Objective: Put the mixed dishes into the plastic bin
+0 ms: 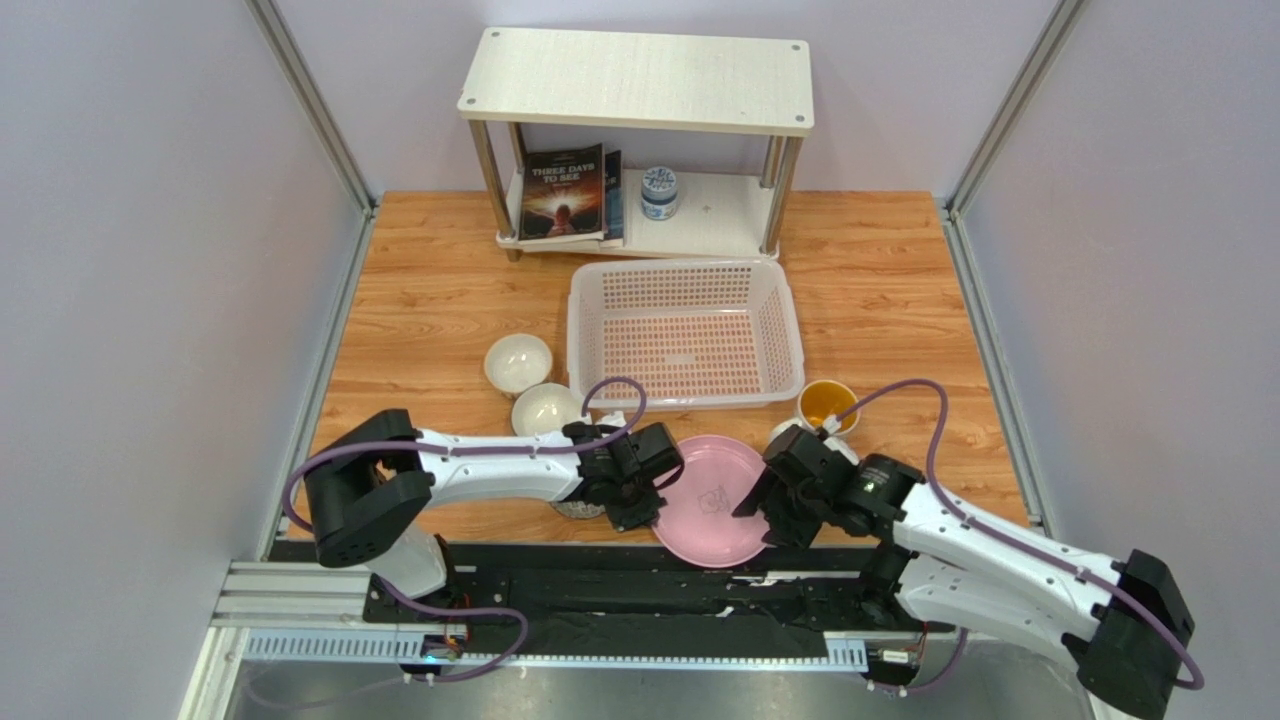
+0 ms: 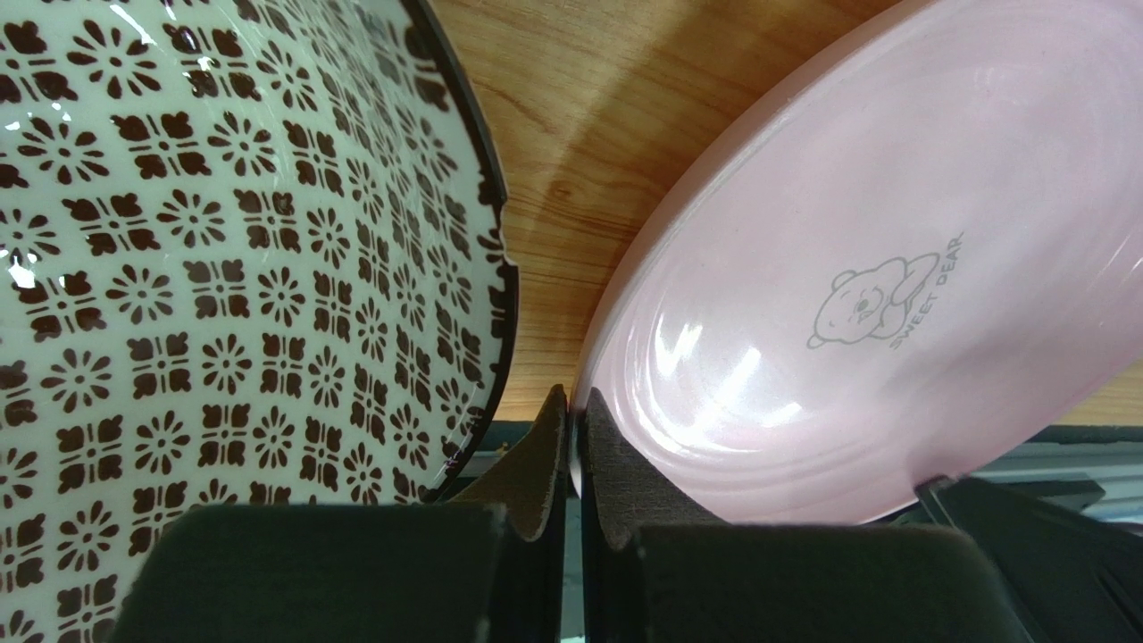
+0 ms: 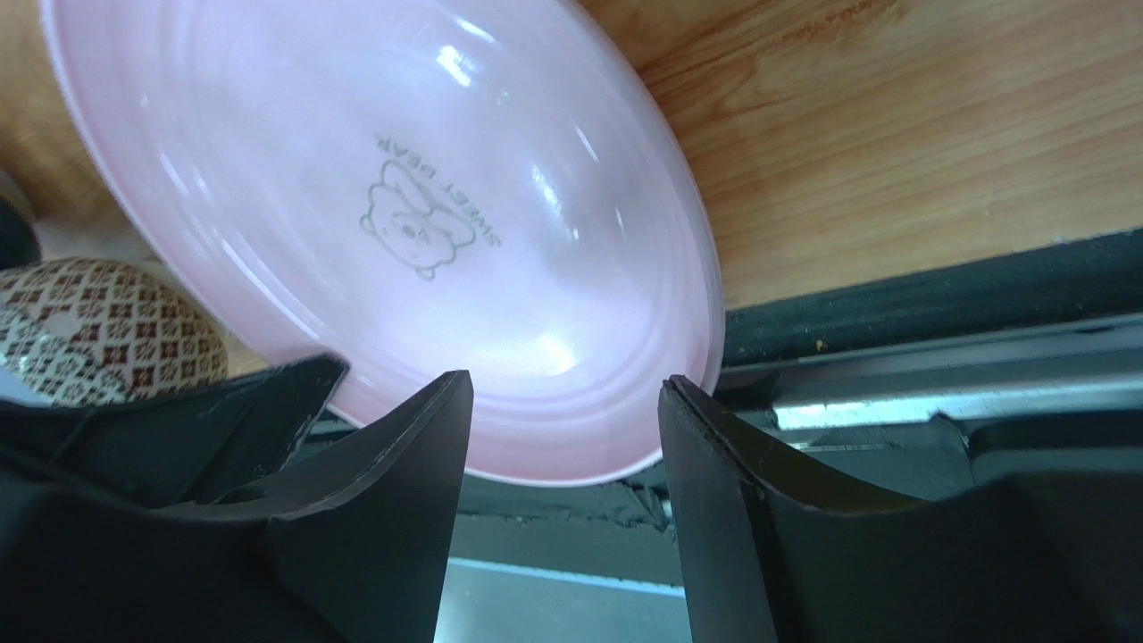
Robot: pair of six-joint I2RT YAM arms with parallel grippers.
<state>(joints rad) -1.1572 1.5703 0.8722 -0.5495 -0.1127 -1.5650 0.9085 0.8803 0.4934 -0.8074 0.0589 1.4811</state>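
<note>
1. Pressed together at the very front of the left wrist view, my left fingers (image 2: 534,469) pinched the rim of the pink plate. Their tips sat at the rim of the pink plate (image 2: 859,268), one in the gap between it and the dark-patterned bowl (image 2: 228,268).
2. My right fingers (image 3: 403,496) stood spread, one to each side of the plate's near rim. I could not tell whether either one touched it.
3. That plate lay at the near edge of the tabletop (image 1: 902,300), jutting past it over the black rail. The plastic bin (image 1: 684,396) stood just behind the plate, toward the far edge, with no dishes in it.
4. I judged the glossy, thin rim the main risk: a shallow bite from my right fingers might slip and tip the plate off the near edge.
5. A push from my shut left fingers might slide the plate out of reach or knock the bowl just beside it.
6. The white mug (image 1: 827,405) and two white bowls (image 1: 517,362) stood beside the bin, so a low carry might clip them.
7. The plate read "SWEET BEAR" beside a small bear drawing. The book (image 1: 562,192) on the shelf (image 1: 639,75) read "THREE DAYS TO SEE". The label on the jar (image 1: 658,191) was too small to read.
</note>
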